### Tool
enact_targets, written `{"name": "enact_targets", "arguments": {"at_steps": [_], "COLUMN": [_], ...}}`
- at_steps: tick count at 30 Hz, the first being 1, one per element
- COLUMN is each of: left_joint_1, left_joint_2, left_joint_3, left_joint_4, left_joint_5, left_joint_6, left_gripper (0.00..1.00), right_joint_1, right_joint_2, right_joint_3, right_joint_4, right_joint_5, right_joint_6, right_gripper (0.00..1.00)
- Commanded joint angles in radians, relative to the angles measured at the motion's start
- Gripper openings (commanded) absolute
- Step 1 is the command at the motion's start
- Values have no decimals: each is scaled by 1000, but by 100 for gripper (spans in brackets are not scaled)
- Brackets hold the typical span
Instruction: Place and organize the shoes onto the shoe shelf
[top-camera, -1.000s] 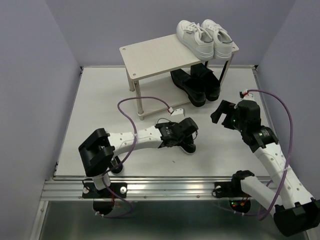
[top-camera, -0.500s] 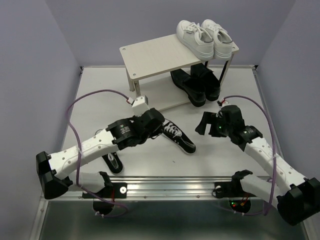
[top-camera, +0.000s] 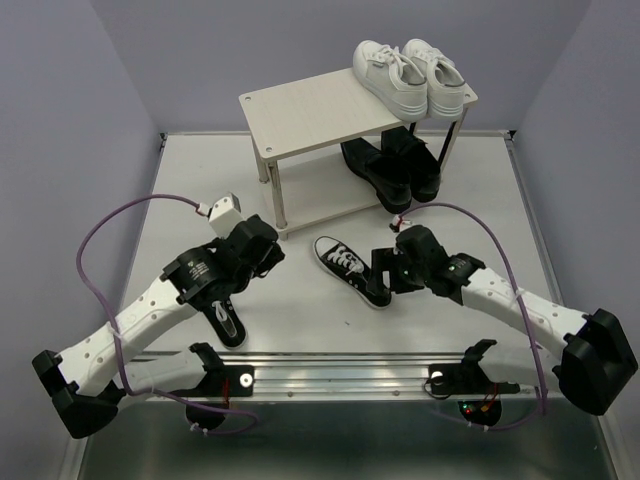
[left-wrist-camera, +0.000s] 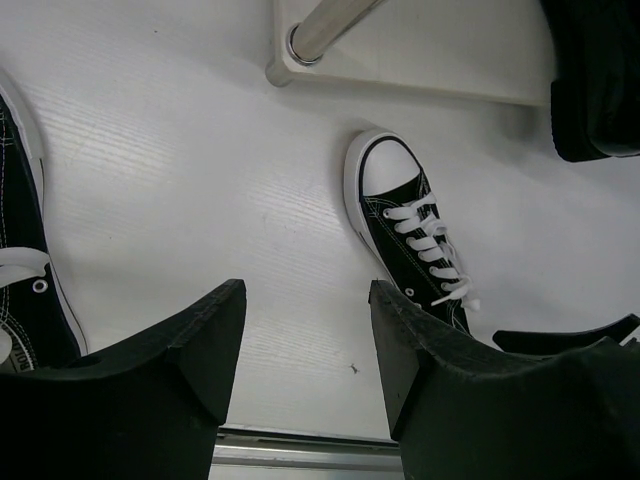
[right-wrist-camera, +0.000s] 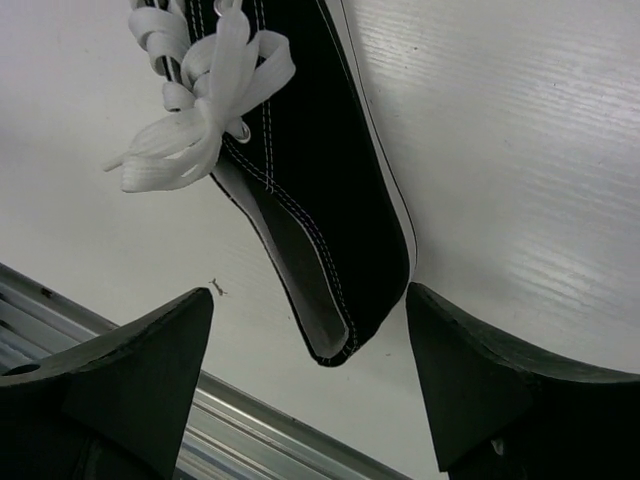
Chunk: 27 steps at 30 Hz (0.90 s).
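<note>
One black canvas sneaker (top-camera: 350, 268), white-laced and white-soled, lies before the shoe shelf (top-camera: 310, 115); your left hand (left-wrist-camera: 305, 300) and right hand (right-wrist-camera: 310, 300) gape open.

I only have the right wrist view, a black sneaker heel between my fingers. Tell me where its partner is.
Observer: The second black sneaker lies on the near left part of the table.
Operator: Report the left gripper.
Observer: The left gripper is open and holds nothing.
Operator: Now the shelf.
Observer: The shelf has white sneakers at the right end of its top board and black loafers on the lower board beneath them.
</note>
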Motion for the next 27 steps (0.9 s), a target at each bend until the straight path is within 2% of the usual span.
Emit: {"name": "enact_targets", "arguments": {"at_steps": [1,9,16,19,23,25,27], "left_joint_1": [7,7,7,7,7,7,7], "left_joint_2": [3,23,9,1,-6,-11,-14], "left_joint_3": [5,-1,-16,-28,-31,-33,-34], "left_joint_4": [-20,17,25,34,37,39,37], "left_joint_5": [-27,-5,-10,-8,-11,-13,-16], "left_joint_6": [13,26,27,24,23,23,23], "left_gripper": [64,63,63,63,63,63,63], "right_joint_1": [49,83,112,112,112,121,121], "right_joint_2": [17,59,84,93,113,124,132], "right_joint_3": [-26,-23,-17,-8,14,22,26], "right_joint_4": [6,42,66,55,42,46,46], "right_joint_5": [73,93,114,157,160,151,156], "right_joint_6": [12,14,23,14,0,-8,-9], "right_gripper": [83,59,48,46,57,57,53]}}
